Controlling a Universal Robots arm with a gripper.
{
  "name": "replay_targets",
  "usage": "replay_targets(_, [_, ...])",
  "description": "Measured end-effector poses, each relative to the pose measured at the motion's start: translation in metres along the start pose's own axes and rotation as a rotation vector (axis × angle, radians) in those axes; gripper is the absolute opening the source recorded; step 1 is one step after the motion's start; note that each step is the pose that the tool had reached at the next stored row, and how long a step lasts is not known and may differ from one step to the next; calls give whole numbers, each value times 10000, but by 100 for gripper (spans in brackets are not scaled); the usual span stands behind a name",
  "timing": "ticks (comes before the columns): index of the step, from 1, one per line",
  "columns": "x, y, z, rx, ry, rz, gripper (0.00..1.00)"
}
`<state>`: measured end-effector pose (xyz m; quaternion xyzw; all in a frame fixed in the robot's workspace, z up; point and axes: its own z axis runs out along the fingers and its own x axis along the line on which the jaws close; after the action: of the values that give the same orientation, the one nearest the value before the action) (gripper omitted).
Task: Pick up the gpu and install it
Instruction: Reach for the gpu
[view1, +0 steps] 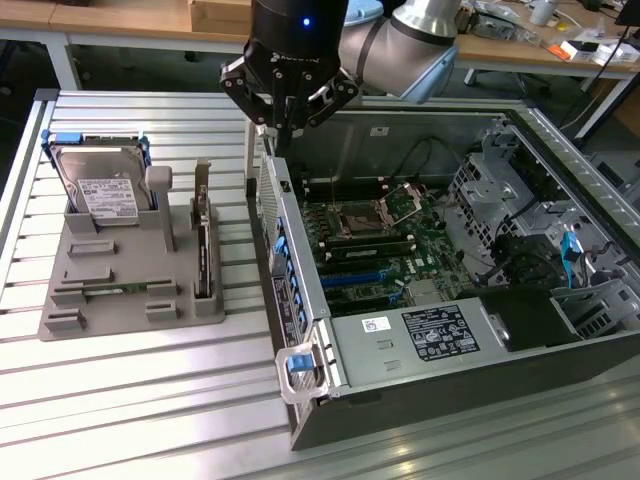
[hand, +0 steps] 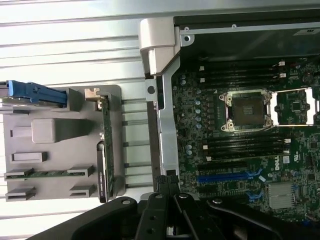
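Observation:
The gpu (view1: 204, 248) stands on edge in a slot at the right side of the grey holder tray (view1: 120, 300), its silver bracket end pointing up and away. In the wrist view the gpu (hand: 106, 145) shows as a thin green and black strip beside the case wall. My gripper (view1: 278, 126) hangs above the rear wall of the open computer case (view1: 300, 300), to the exterior view's right of the gpu and apart from it. Its fingers (hand: 167, 184) are pressed together with nothing between them.
A silver hard drive (view1: 100, 190) with blue clips leans at the back of the tray, and a narrow memory stick (hand: 45, 174) lies near its front. Inside the case lie the motherboard (view1: 380, 235) and blue expansion slots (hand: 227, 176). Ribbed metal table all around.

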<state>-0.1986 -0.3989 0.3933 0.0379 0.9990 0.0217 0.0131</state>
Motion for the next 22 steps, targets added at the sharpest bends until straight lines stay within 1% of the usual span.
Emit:
replay_targets(6, [33, -2, -1, 1, 0, 1, 11])
replay_targets(14, [109, -8, -3, 1, 0, 0, 11])
replay_targets(18, [166, -13, -5, 1, 0, 0, 11])
replay_targets(22, [192, -14, -5, 0, 0, 0, 11])
